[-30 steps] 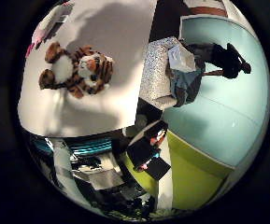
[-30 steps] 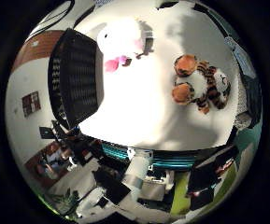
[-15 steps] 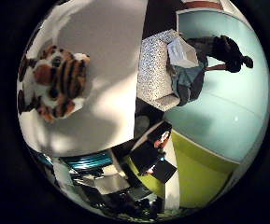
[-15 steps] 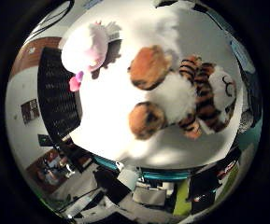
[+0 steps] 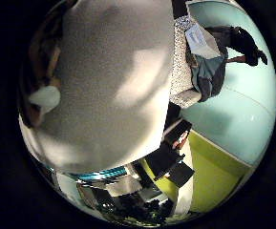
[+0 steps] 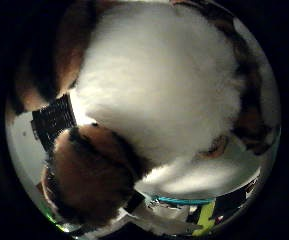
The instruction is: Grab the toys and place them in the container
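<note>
The tiger plush fills the right thumb side palm view, its white belly and orange, dark-striped paws very close to the palm. It lies on the white table. A small part of the black slatted container shows past the tiger's paw. No part of my hand shows in either view. The pink and white plush is out of sight.
Beyond the table's edge stands a grey speckled box with a dark bag against it. A teal surface and a yellow-green panel lie further off. Dark equipment sits near the table's corner.
The palm has come down much closer to the tiger plush, which now fills the thumb side view. The pink and white plush has left the picture.
</note>
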`<state>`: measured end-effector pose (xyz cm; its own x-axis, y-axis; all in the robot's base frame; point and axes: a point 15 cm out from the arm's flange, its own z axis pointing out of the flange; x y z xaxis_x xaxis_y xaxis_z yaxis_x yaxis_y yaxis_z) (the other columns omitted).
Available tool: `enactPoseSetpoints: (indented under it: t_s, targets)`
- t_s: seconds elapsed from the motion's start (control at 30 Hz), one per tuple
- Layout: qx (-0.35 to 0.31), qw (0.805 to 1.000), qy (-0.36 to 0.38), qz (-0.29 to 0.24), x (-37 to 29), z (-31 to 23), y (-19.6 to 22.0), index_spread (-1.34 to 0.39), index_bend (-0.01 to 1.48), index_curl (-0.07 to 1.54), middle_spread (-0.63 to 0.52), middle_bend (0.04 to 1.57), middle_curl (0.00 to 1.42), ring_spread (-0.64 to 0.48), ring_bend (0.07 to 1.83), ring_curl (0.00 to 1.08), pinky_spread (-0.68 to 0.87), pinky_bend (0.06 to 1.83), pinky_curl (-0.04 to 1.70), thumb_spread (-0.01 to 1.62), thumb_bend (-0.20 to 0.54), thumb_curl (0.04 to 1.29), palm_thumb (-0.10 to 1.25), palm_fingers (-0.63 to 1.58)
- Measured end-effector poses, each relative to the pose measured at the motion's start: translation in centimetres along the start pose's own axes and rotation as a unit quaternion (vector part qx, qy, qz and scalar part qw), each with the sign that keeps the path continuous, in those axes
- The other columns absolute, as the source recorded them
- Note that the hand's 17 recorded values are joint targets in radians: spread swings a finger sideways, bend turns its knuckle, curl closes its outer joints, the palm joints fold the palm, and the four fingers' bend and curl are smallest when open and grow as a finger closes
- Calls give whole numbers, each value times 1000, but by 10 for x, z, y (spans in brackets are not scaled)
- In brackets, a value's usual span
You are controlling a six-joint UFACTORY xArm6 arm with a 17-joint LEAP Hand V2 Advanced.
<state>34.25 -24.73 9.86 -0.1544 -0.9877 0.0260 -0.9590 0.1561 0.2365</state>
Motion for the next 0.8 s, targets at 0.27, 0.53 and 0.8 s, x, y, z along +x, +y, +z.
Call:
enactPoseSetpoints:
  t_s: [0.27,0.53,0.8]
  targets:
    - [30,1000,0,-6,-9,-6,14,-392,197,278,-245,629,521,-256,861,447,-169,590,353,1043,-7,300,427,1053]
    - [101,994,-32,-23,-30,-56,14,-531,762,704,-382,948,906,-319,1248,716,-315,1179,726,1149,-5,344,667,1012]
    - [79,994,-52,-51,-66,-93,47,-427,1064,1000,-358,1178,1125,-299,1382,864,-232,1337,976,1184,9,427,926,930]
